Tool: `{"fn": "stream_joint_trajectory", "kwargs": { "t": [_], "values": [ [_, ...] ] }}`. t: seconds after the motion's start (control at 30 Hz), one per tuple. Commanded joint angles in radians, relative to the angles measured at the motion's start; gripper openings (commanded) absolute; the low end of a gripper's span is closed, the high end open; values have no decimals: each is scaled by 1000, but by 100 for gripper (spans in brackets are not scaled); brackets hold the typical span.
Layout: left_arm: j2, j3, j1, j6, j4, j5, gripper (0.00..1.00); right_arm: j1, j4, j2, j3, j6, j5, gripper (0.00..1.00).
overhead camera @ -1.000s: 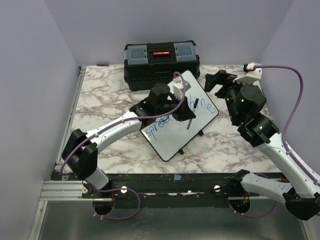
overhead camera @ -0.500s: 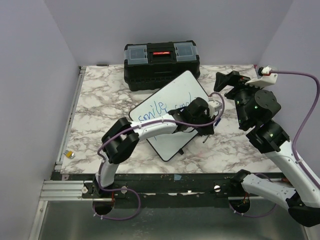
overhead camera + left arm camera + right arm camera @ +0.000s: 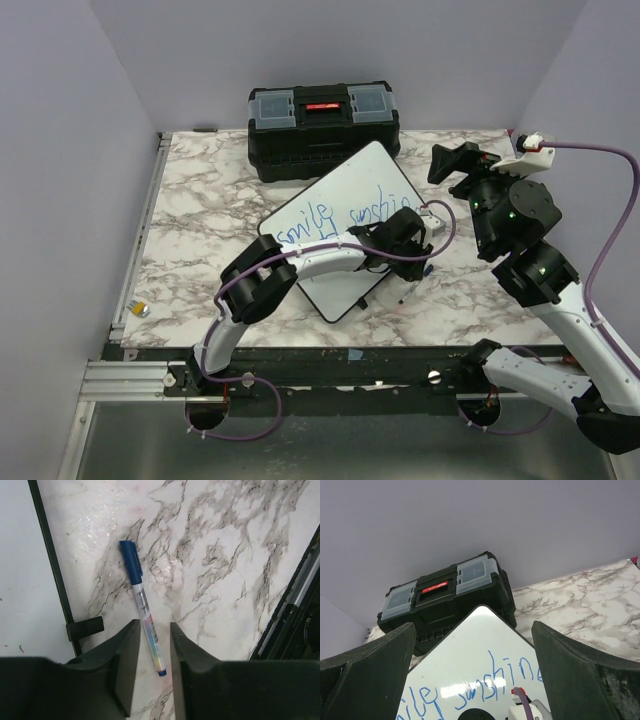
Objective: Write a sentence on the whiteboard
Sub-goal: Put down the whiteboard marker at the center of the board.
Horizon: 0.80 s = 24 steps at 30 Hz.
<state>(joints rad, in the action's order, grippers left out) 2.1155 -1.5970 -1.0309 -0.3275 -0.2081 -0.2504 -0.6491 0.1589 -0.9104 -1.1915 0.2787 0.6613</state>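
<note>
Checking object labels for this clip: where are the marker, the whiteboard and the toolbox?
marker [image 3: 145,611], left wrist view, on its clear barrel.
whiteboard [image 3: 362,172], top external view, on bare white near its far corner.
toolbox [image 3: 320,130], top external view, on its black front face.

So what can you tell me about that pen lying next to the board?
The marker is slim, with a dark blue cap on, a pale barrel carrying a coloured printed band, and a small blue end. It lies flat and slanted on the marble table, just beside the whiteboard with its black rim and foot, not on it. Its rear half sits between the slightly parted fingers of the left gripper; whether they touch it I cannot tell.
</note>
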Motion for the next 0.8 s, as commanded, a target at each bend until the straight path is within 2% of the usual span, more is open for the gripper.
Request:
{"fn": "stream_joint_trajectory", "kwargs": {
  "t": [0.0,0.23,0.4,0.6,0.77],
  "values": [
    [13,-16,-8,15,27,-2,38,-6,-8,2,10,3,6,100],
    [-65,36,-8,15,75,-29,50,-6,-4,-2,9,6,-7,100],
    [-218,156,-8,68,165,-94,63,-5,-24,8,38,5,-27,100],
    [-431,257,2,118,203,-15,78,-6,-53,27,65,26,-78,100],
    [-574,322,34,139,240,37,83,-6,-141,63,118,27,-129,100]
  ]
}}
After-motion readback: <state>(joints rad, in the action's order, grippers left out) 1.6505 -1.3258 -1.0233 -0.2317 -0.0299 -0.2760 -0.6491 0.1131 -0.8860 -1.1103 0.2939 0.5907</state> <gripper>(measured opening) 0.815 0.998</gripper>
